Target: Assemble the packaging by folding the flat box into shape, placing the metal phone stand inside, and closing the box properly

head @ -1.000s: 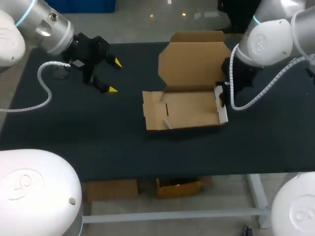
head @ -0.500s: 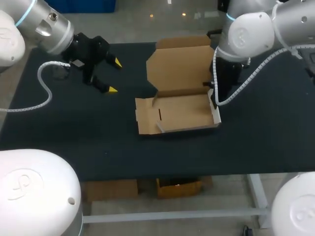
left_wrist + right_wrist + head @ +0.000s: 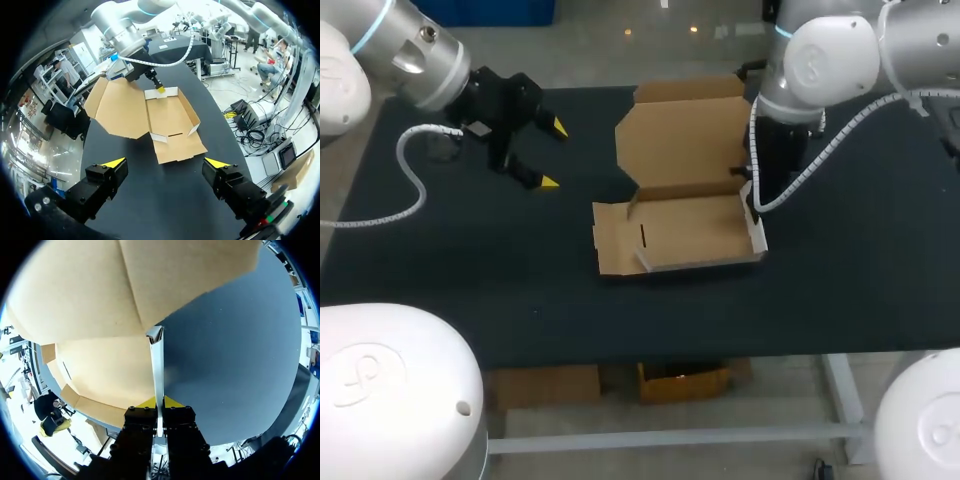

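Note:
The brown cardboard box (image 3: pixel 685 232) lies open in the middle of the black table, its lid (image 3: pixel 682 140) standing up at the back and its left flap lying flat. My right gripper (image 3: pixel 753 205) comes down on the box's right side wall. In the right wrist view this gripper (image 3: pixel 159 403) is shut on the thin white-edged wall (image 3: pixel 157 362). My left gripper (image 3: pixel 554 155) hangs open over the table, well to the left of the box. Seen from the left wrist, the open left gripper (image 3: pixel 165 162) faces the box (image 3: pixel 172 117) from a distance, with nothing between its fingers.
The black table (image 3: pixel 470 270) has bare cloth to the left, right and front of the box. A small dim object (image 3: pixel 441 150) sits by my left arm's cable, too faint to identify. The table's front edge runs well in front of the box.
My right arm has drawn the box to the left and slightly toward the front, keeping hold of its side wall. The lid moved along with it. The left arm has stayed still.

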You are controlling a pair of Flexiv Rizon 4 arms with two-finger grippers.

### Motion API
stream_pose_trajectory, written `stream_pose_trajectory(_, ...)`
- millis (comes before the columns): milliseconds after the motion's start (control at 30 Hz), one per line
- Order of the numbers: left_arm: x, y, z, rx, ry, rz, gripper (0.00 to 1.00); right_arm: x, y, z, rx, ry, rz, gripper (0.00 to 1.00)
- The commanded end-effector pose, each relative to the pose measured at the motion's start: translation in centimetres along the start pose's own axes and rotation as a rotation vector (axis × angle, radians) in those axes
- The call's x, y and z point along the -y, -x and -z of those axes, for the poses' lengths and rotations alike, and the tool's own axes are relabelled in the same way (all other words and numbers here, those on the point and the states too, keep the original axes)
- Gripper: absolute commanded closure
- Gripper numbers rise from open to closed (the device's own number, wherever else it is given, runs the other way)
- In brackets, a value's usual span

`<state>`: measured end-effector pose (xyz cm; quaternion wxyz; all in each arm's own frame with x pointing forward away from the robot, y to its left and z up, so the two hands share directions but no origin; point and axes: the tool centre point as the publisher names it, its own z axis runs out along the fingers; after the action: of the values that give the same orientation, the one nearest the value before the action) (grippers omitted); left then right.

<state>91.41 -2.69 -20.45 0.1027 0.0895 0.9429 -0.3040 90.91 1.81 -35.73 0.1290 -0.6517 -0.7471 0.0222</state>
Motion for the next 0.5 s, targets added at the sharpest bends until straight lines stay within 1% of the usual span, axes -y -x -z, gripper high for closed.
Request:
stream_pose_trajectory(33,0.0,0.0,0.1,-0.001,0.003,0.000,0.00,-0.6,0.0,-0.2,-0.007,-0.054,-0.010,1.00)
stream_pose_trajectory(500,0.0,0.0,0.1,-0.001,0.003,0.000,0.00,-0.1,0.2,-1.5,-0.024,-0.162,-0.025,1.00)
